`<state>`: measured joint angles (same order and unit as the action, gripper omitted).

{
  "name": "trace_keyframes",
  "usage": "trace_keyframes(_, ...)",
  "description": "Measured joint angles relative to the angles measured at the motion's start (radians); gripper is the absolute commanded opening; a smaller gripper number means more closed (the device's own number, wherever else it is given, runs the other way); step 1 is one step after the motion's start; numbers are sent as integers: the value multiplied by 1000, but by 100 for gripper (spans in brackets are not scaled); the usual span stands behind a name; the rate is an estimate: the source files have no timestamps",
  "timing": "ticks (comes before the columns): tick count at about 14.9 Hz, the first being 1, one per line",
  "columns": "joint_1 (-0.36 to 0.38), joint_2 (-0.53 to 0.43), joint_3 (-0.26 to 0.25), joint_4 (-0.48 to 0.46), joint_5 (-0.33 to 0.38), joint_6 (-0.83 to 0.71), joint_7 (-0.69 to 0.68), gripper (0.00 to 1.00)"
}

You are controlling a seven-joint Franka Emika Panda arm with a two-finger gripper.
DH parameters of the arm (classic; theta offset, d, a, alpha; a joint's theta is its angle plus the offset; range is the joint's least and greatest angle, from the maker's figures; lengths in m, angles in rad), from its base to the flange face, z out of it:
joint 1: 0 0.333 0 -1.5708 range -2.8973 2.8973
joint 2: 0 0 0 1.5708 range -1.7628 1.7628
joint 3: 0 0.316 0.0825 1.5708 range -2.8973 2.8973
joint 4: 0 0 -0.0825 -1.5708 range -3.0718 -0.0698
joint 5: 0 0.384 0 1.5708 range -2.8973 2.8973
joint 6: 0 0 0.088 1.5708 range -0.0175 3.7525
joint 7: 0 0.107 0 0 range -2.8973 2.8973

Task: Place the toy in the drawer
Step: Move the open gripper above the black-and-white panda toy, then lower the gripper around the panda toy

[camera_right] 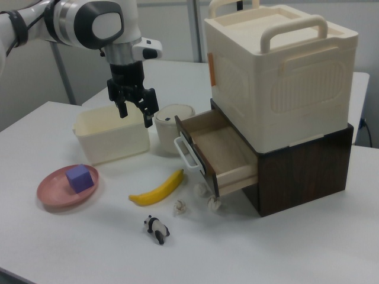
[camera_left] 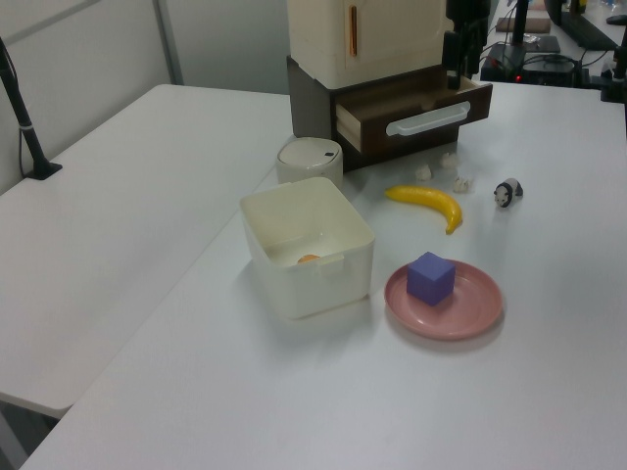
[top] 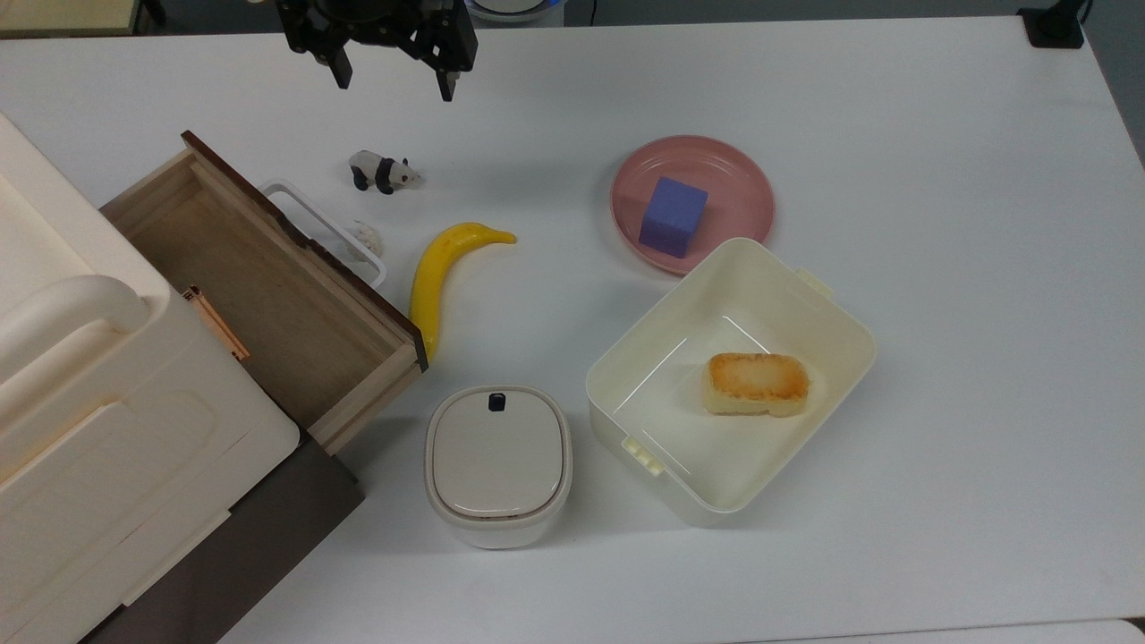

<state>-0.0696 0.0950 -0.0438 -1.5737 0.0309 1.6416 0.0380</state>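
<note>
Hand: the black two-finger hand [top: 394,82] hangs in the air with its fingers spread apart and nothing between them; in the right view it [camera_right: 137,110] points down, well above the worktop.
Arm: a white arm [camera_right: 89,22] comes in from the right view's left and carries the hand.
Toy: the small black-and-white panda [top: 383,172] lies on the bare worktop, below the hand in the top view and apart from it; in the right view it [camera_right: 156,229] is the thing nearest the camera.
Drawer: the wooden drawer [top: 259,286] is pulled out, its light-brown inside bare, its dark front panel with the white loop handle [top: 326,231] turned toward the toy; the toy lies outside it, near the handle's end.
Cabinet: a cream box with top handles [camera_right: 278,71] sits on the dark brown base that holds the drawer.
Banana: the yellow banana [top: 440,273] lies on the worktop between the toy and the lidded pot, one end near the drawer's corner.
Crumpled bits: small white lumps [camera_right: 180,206] lie by the drawer front.
Lidded pot: a cream pot with a closed lid [top: 497,463] stands beside the drawer's corner.
Bin: the open cream bin [top: 805,295] holds a browned bread piece [top: 757,383].
Plate: a pink plate [top: 742,179] carries a purple cube [top: 673,216] and sits just beside the bin.
Worktop: white [top: 939,179].
</note>
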Motion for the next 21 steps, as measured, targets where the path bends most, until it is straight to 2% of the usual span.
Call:
trace_keyframes(5,0,0,0,-5,0,0,0,100)
trace_keyframes(9,-2,-10,-1,-44,0,0,-7,100)
trace_keyframes(11,-3,-45,-1,-95,0,8,-25,100)
trace_keyframes(13,-3,-110,-2,-195,-1,70,-41,100)
trace_keyframes(17,-4,-239,-2,-412,-21,155,-211,100)
trace_keyframes(21,-10,-273,-10,-511,-96,199,-569,100)
